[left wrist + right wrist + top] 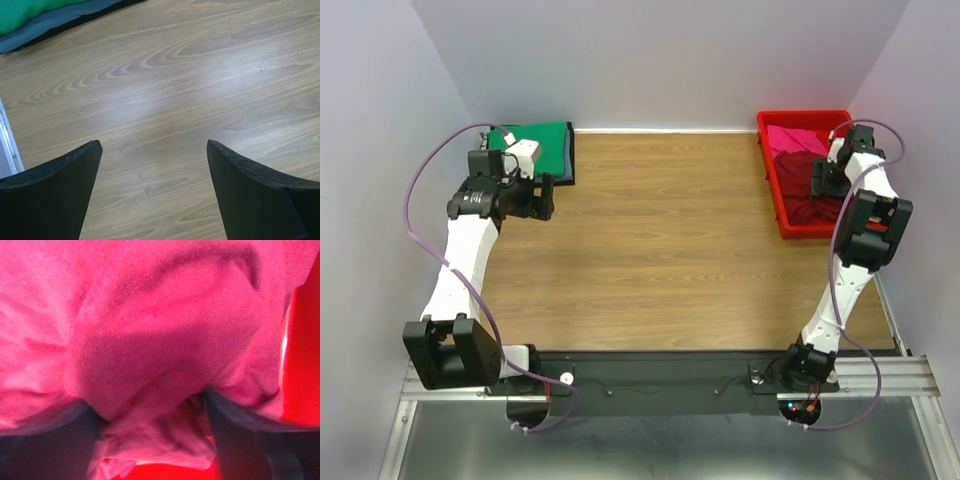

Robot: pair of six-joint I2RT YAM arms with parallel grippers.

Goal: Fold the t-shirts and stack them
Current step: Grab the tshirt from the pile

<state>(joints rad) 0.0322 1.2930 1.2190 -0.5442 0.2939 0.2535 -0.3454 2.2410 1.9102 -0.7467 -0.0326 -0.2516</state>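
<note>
Inside tray (769, 170), crumpled pink t-shirt (150, 330)

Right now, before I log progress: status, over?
Left gripper open above wooden table. Right gripper: jaws astride a fold of pink soft cloth t-shirt in red plastic tray, grip unconfirmed. Folded green cloth t-shirt far left. Nothing blocking.

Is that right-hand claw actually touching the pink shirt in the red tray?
Touching. The right wrist view shows the pink t-shirt bunched up inside the right gripper, with the cloth lying against both of its fingers.
</note>
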